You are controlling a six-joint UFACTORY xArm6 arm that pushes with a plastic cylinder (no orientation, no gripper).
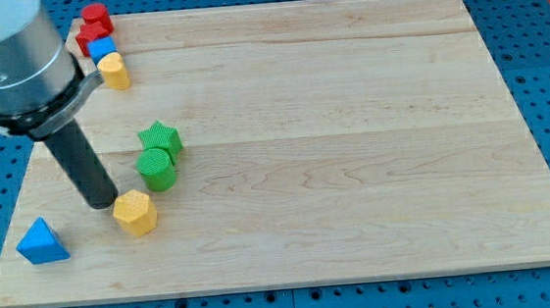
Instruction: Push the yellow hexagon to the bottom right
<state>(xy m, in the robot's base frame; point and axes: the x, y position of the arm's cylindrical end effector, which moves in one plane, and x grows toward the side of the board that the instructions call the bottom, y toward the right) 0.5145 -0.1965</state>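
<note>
The wooden board (351,118) lies wide and bare across the whole stretch to the view's right of the yellow hexagon (135,212), all the way to the board's right edge and its bottom right corner. The yellow hexagon itself sits in the lower left part of the board, a little above the bottom edge and well in from the left edge, with open wood below it and to its right.

My rod comes down from the grey cylinder (7,57) at the view's top left, slanting toward the view's right as it drops. My tip (102,203) rests just beside the yellow hexagon, at its upper left side, touching it or very nearly so; I cannot tell which. I carry no jaws at all, only this bare rod, so nothing is clenched or grasped.

Just above the yellow hexagon stands a green cylinder (156,170), close to it but apart, and a green star (161,139) sits touching the cylinder's upper side. Both lie above and slightly right of the hexagon, off the bare wood to its right. To the hexagon's left and a little lower, near the board's left corner, lies a blue triangle (42,242). Far above the hexagon, at the board's top left corner, a cluster sits packed together: a yellow block (113,72), a blue block (102,48) and two red blocks (94,26) whose shapes I cannot make out.
</note>
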